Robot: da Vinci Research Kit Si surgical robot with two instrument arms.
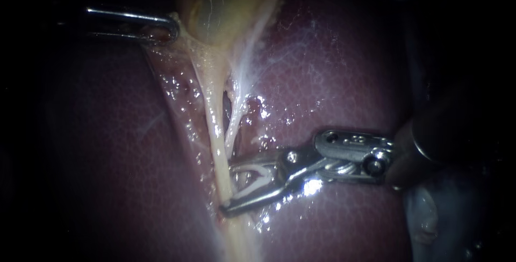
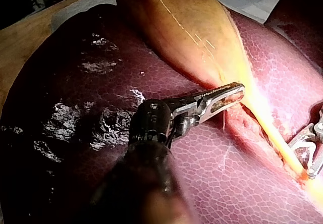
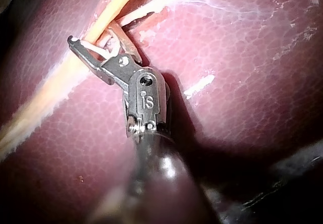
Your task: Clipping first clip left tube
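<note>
Near, the right instrument (image 1: 228,186) comes in from the right, low over the liver (image 1: 344,73). Its end effector stands wide apart. A white clip (image 1: 257,178) sits between the two jaws and touches both. The left tube (image 1: 214,122), pale and taut, runs through the gap at the jaw tips, with one jaw on its near side and one on its far side. The clip is not yet squeezed onto it. The thinner right tube (image 1: 233,127) is just right of it, beyond the far jaw. Far, the yellowish gallbladder (image 1: 226,9). Far left, the left instrument (image 1: 170,28): end effector closed on the gallbladder's edge tissue, which is stretched tight.
</note>
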